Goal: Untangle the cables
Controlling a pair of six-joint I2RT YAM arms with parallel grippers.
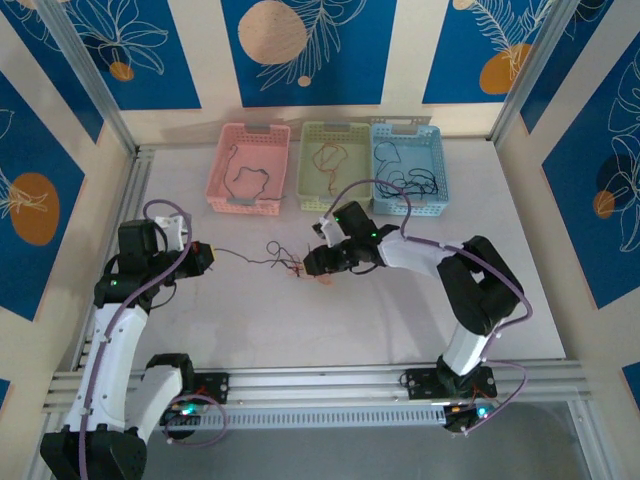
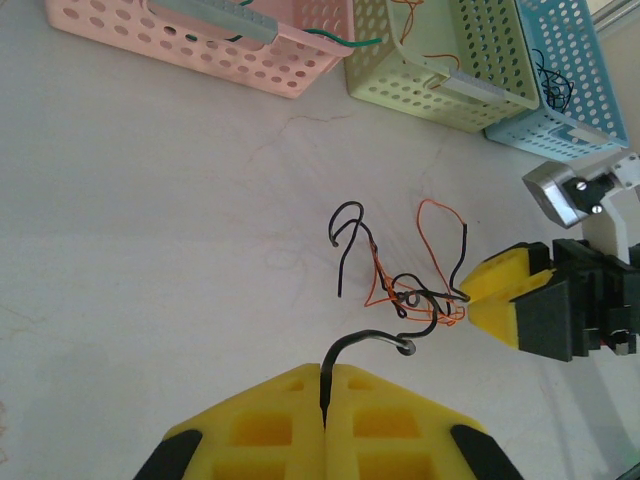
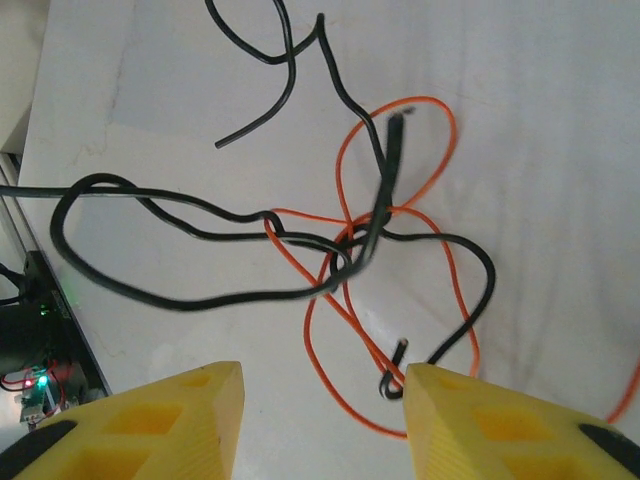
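A small clump of cables [image 1: 287, 263] lies on the white table between the two arms, with black and orange strands knotted together. My left gripper [image 1: 205, 256] is shut on one end of a black cable [image 2: 370, 340], which runs slackly from its yellow fingertips [image 2: 300, 420] to the clump [image 2: 415, 296]. My right gripper [image 3: 322, 388] hangs open just above the clump [image 3: 350, 245]. An orange loop [image 3: 308, 331] lies between its fingers. Its right fingertip [image 3: 440, 400] touches a hooked black wire end. A thick black strand [image 3: 216, 298] curves off to the left.
Three perforated baskets stand in a row at the back: pink [image 1: 222, 160], pale green [image 1: 306, 165] and blue [image 1: 437, 160], each with loose wires inside. An aluminium rail [image 1: 330, 380] runs along the near edge. Patterned walls close in both sides.
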